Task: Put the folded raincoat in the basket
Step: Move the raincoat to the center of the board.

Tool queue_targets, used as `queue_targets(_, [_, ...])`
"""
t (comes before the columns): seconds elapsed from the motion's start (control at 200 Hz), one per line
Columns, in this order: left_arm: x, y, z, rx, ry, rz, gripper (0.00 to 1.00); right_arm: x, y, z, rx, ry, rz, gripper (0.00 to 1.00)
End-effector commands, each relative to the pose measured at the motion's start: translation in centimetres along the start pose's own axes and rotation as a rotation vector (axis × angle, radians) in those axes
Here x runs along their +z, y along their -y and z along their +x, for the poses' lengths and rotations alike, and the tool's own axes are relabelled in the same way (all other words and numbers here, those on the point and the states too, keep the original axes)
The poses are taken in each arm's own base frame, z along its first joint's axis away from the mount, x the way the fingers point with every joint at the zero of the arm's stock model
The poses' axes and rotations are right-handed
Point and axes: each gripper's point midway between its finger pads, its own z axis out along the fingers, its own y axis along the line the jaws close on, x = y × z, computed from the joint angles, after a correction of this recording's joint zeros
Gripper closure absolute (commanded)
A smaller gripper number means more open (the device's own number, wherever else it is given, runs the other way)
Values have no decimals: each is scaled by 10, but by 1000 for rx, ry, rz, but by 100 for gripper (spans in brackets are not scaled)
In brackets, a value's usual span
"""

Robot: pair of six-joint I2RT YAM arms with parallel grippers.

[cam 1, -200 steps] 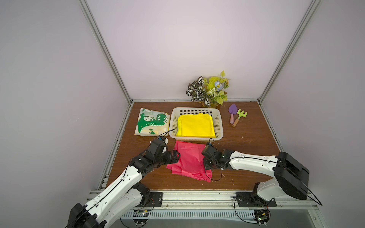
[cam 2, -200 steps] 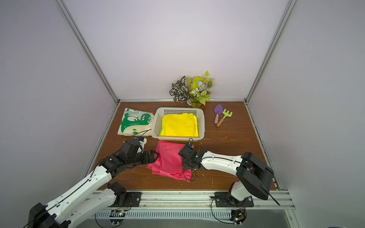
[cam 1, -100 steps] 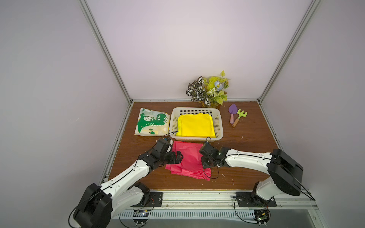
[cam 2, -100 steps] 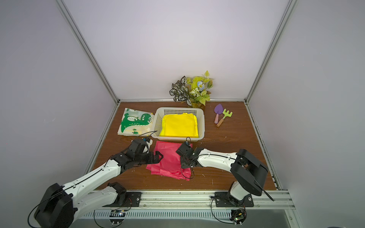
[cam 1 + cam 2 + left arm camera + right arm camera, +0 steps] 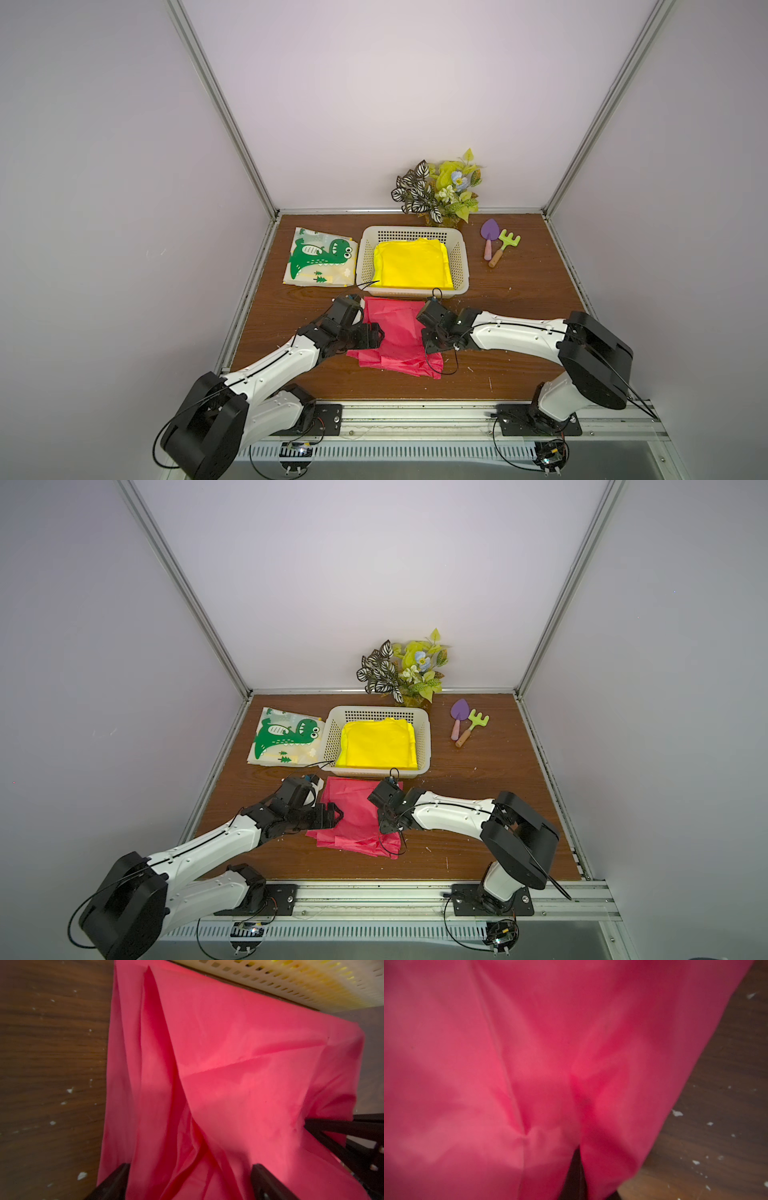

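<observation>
Brown wood-grain table (image 5: 519,316), white specks (image 5: 69,1090) scattered on it. Directly on it:
- basket (image 5: 466,270) toward the back
- dinosaur-print raincoat (image 5: 320,264) just beside it
- red raincoat (image 5: 397,328) just in front
- plant (image 5: 440,191) at the back wall
- purple trowel (image 5: 489,237) and green rake (image 5: 505,247) side by side

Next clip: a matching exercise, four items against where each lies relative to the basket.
1. yellow raincoat
2. red raincoat
3. dinosaur-print raincoat
4. purple trowel

A. beside the basket, on the right arm's side
B. inside the basket
C. in front of the basket, towards the robot
D. beside the basket, on the left arm's side

Pairs: 1-B, 2-C, 3-D, 4-A
</observation>
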Motion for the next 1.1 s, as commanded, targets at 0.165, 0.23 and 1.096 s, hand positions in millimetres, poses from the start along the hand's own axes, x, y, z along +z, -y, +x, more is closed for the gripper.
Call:
queue_targets(0.165, [9, -1, 11, 19, -48, 6, 31, 6, -3, -2, 4, -12, 16, 100])
queue_targets(0.23, [11, -2, 13, 14, -56, 5, 39, 6, -2, -2, 8, -12, 18, 100])
queue_targets(1.096, [-47, 8, -15, -41, 145, 7, 92, -30, -3, -10, -16, 52, -6, 96])
